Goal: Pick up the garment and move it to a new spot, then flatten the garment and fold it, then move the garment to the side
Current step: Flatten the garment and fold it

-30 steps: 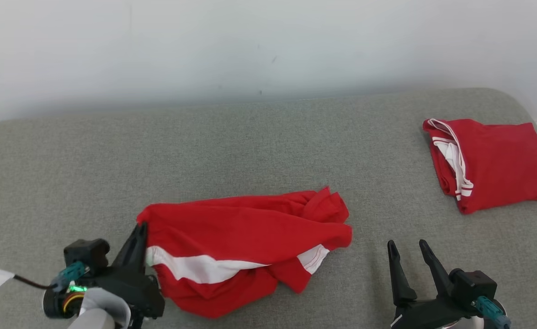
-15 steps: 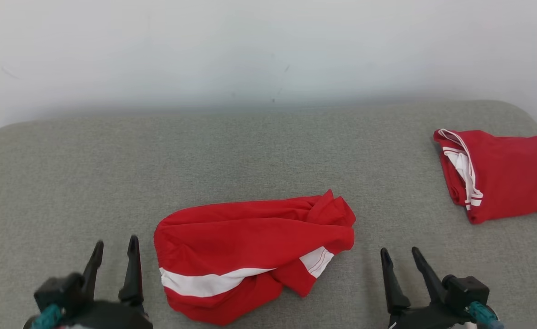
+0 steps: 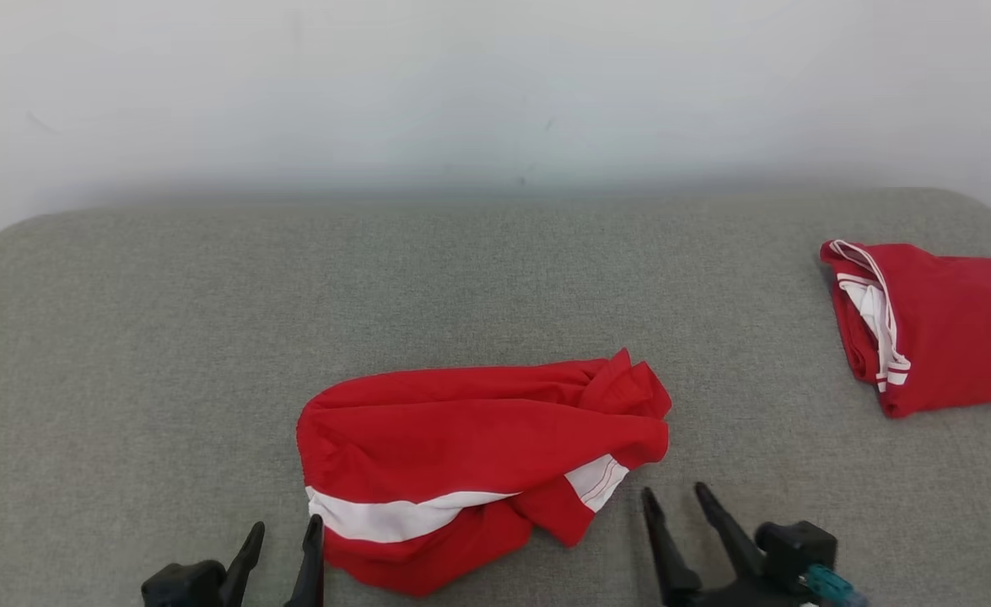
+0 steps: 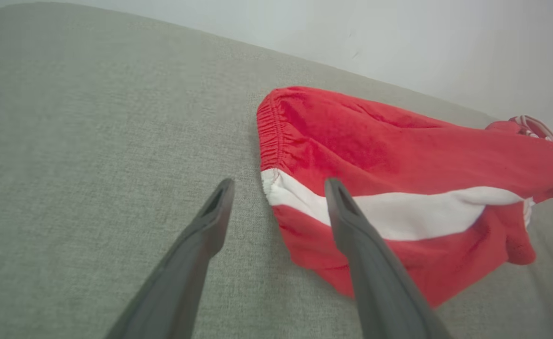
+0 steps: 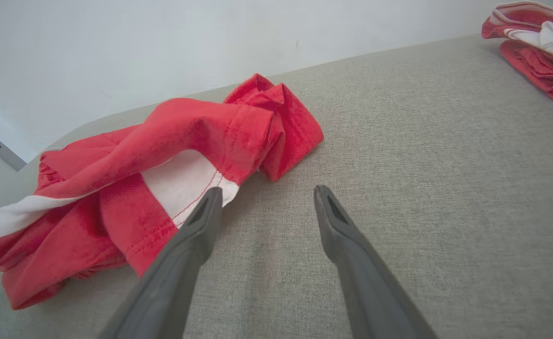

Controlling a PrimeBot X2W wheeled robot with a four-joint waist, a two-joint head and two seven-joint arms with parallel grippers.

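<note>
Where the garment [image 3: 478, 438] ends — grey cushion [image 3: 166, 337] spreads wide.

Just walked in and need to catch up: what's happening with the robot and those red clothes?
A two-armed robot is working on rumpled red shorts with a white stripe on a grey padded surface. Its left gripper is open by the waistband end, its right gripper open by the other end; neither holds anything. The shorts are not yet flattened or folded. Another red garment lies folded at far right.
</note>
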